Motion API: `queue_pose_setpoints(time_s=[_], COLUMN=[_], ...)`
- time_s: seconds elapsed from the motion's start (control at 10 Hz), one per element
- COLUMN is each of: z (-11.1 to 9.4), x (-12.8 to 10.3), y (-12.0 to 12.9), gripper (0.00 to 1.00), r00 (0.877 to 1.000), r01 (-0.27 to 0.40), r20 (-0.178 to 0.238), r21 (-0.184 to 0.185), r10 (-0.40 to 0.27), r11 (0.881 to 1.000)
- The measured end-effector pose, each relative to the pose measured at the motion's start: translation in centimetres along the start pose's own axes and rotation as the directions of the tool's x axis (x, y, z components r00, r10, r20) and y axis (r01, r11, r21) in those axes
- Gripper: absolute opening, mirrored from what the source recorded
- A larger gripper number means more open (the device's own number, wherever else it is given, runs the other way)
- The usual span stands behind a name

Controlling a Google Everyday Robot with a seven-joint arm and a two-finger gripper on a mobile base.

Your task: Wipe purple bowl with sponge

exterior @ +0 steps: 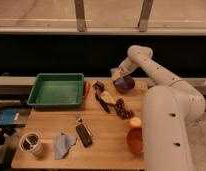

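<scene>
The purple bowl sits at the far right of the wooden table, near its back edge. My gripper is at the bowl's left rim, reaching down from the white arm. A yellowish sponge shows at the gripper, against the bowl's rim. The arm's white body fills the right side of the view and hides the table's right edge.
A green tray stands at the back left. Black utensils, dark grapes, an orange fruit and a red bowl lie mid-right. A dark remote, blue cloth and metal cup lie at the front.
</scene>
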Motion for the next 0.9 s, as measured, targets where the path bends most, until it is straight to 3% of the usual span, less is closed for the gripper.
queue_pose_setpoints(time_s=[0.2,0.5,0.7,0.9], z=[-1.0,-2.4,-2.5,-1.8], x=[1.5,3.1,2.3,1.2], y=[-0.2,-3.5,-6.3,-7.7], gripper=[0.09,0.09,0.09,0.09], r00=[1.000,0.997,0.994,0.993], r01=[-0.009,-0.072,-0.107,-0.116], r20=[-0.017,-0.015,0.004,0.018], r21=[0.030,0.094,0.122,0.124], r10=[0.009,0.074,0.108,0.115], r11=[1.000,0.993,0.987,0.985])
